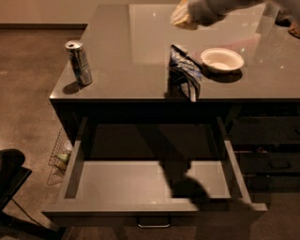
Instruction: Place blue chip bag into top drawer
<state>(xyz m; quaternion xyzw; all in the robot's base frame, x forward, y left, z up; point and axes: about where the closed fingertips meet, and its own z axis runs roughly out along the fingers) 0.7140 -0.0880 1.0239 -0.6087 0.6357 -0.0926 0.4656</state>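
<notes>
The blue chip bag (184,70) is crumpled dark-blue foil with white patches. It stands upright on the front part of the counter, its lower tip at the counter's front edge. My gripper (179,43) is above the bag, below the pale wrist (187,14) that reaches in from the upper right, and is clear of the bag. The top drawer (117,180) is pulled wide open below the counter, with a flat grey floor and a metal handle (153,224) on its front. A shadow lies on the right of its floor.
A silver-blue drink can (79,62) stands at the counter's left front. A white bowl (222,59) sits right of the bag. Narrower dark drawers (269,145) are at the right. A wire basket (60,152) and a dark object (11,171) are on the floor at the left.
</notes>
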